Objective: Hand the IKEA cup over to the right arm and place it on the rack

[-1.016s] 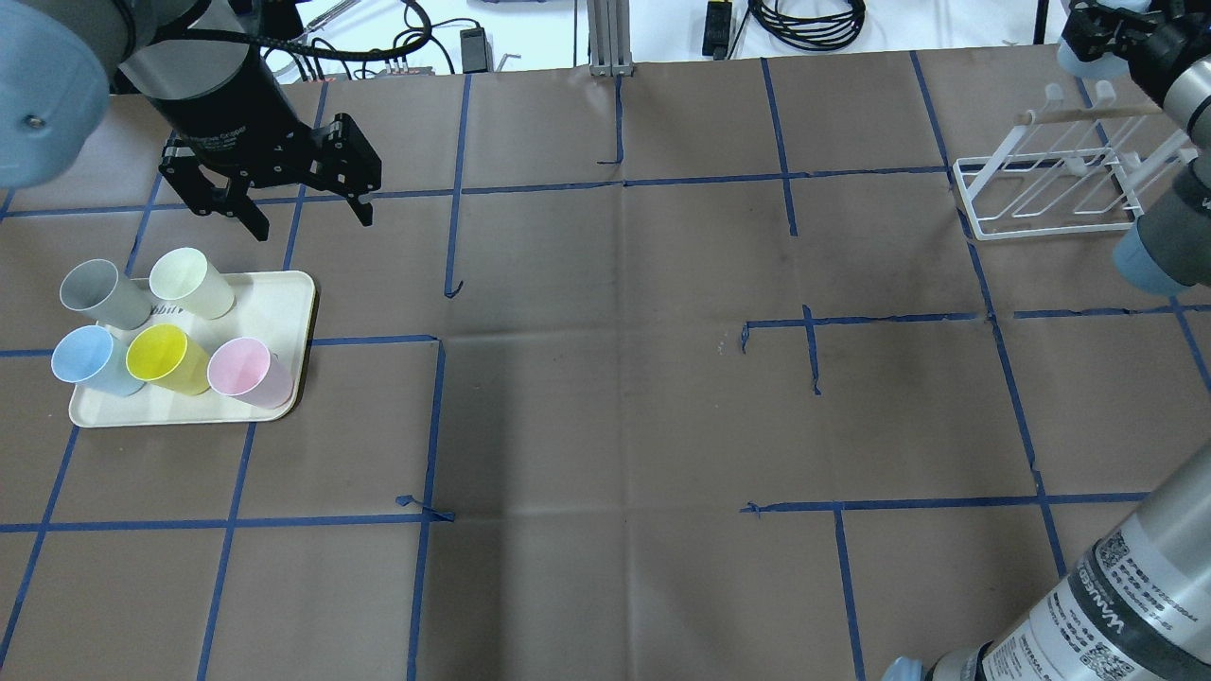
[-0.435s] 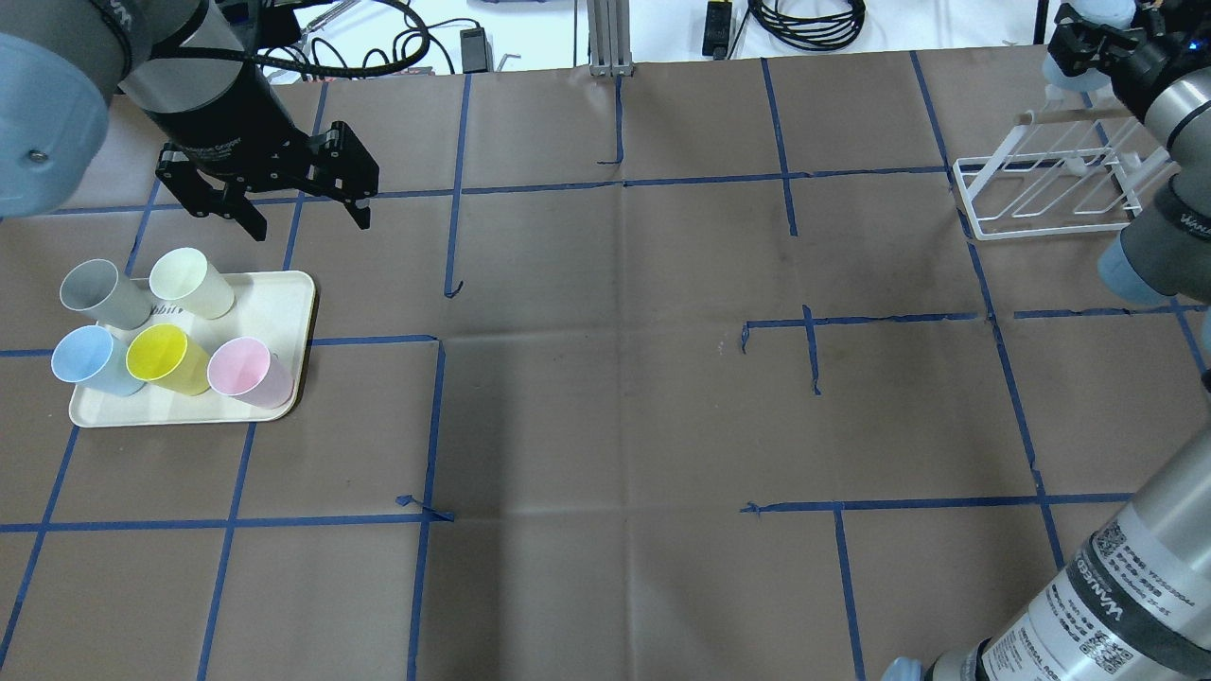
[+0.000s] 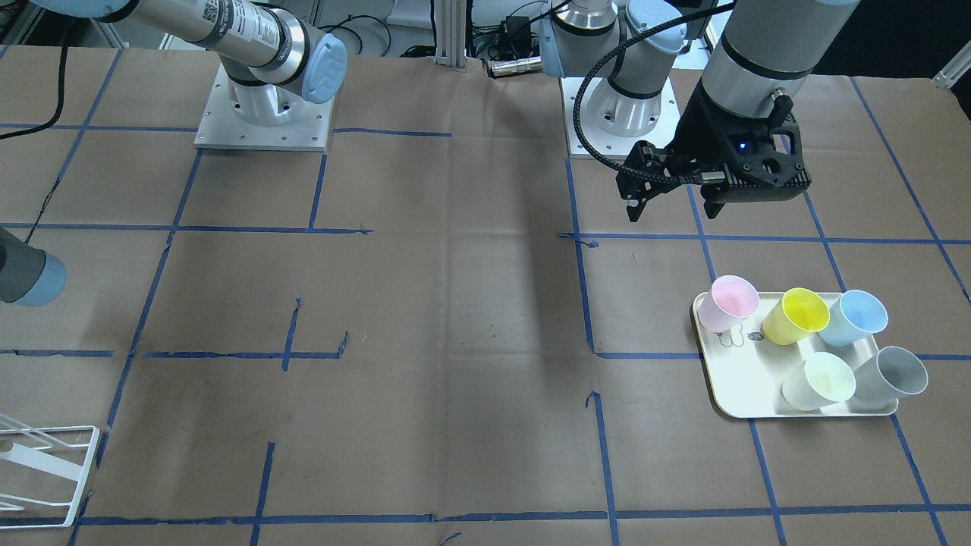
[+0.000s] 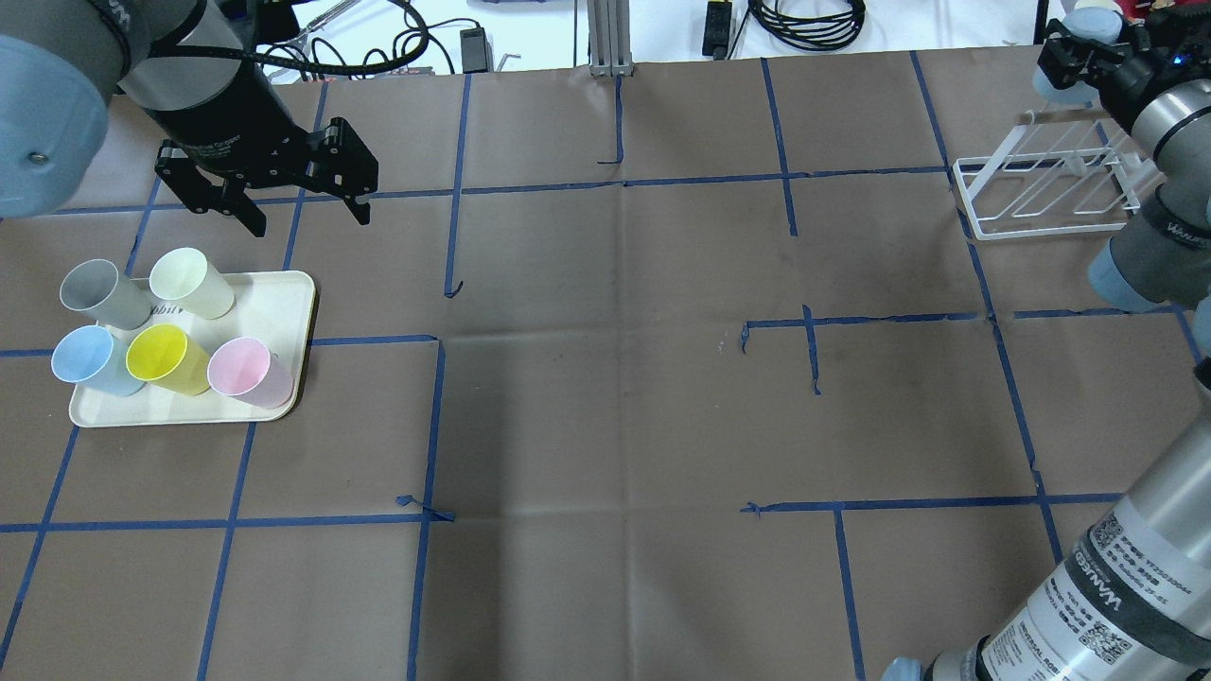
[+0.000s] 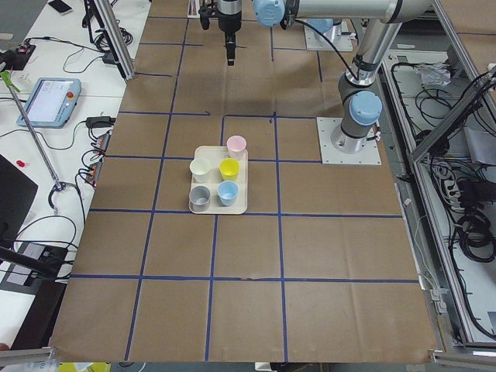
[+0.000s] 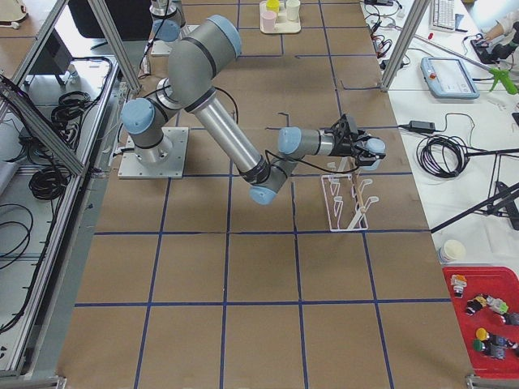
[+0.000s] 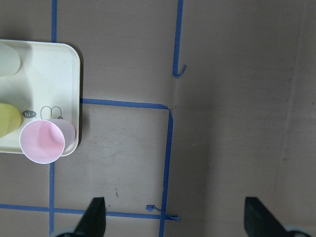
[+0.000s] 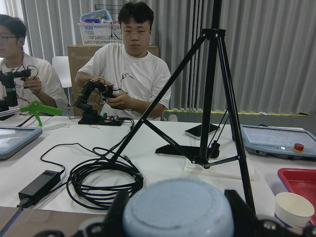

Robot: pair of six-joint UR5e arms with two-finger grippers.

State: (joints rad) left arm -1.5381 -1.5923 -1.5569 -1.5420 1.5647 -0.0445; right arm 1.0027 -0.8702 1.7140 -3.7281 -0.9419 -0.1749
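1. Your left tool [image 4: 310, 225] hung over the counter [image 4: 615, 378] just off the tray [image 4: 279, 307], on the tray's side toward the middle of the counter. Its fingers were spread wide and had nothing between them.
2. The tray carried five cups, all mouth up. The grey cup [image 4: 99, 293] and the cream cup [image 4: 189, 282] made the row on the tray's side away from the robot's base. The sky-blue cup [image 4: 90, 361], the yellow cup [image 4: 168, 359] and the pink cup [image 4: 248, 371] made the other row.
3. In your left wrist view the pink cup stood at the tray's corner nearest the middle of the counter, beside a small printed drawing on the tray's floor.
4. The rack [image 4: 1041, 194] stood well apart from the tray, at the opposite end of the counter, on the robot's right.
5. Your right arm [image 6: 219, 121] reached out to that end, far from the tray. The right tool [image 4: 1074, 52] looked closed around a pale blue cup [image 8: 177, 207], which it held up off the counter, close by the rack's raised end. You could not tell from these views whether that cup touched the rack.
6. Your right wrist view showed the pale blue cup's rounded end between two dark fingers. Past it, two people [image 8: 133, 74] in white T-shirts sat at a white desk with a black tripod [image 8: 212, 98] and a coil of cable [image 8: 106, 180].
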